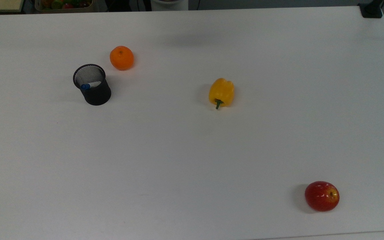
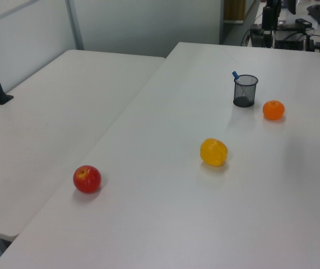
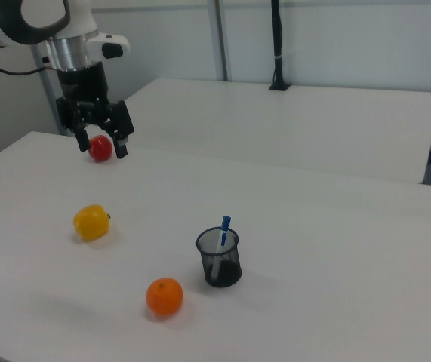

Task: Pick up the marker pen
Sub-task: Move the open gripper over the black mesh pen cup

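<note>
The marker pen (image 1: 88, 85) stands tilted inside a black mesh cup (image 1: 97, 95), its blue end at the rim. In the left view the marker pen (image 2: 235, 74) pokes out of the cup (image 2: 245, 93). The right view shows the marker pen (image 3: 225, 227) rising from the cup (image 3: 220, 265) near the table's middle. My gripper (image 3: 102, 148) hangs open in the air far to the right view's upper left of the cup, with nothing held between its fingers.
An orange (image 1: 121, 58) lies close beside the cup. A yellow pepper (image 1: 221, 93) lies mid-table and a red apple (image 1: 322, 196) near a corner. A second white table (image 2: 47, 117) adjoins this one. A black post (image 3: 277, 45) stands on it.
</note>
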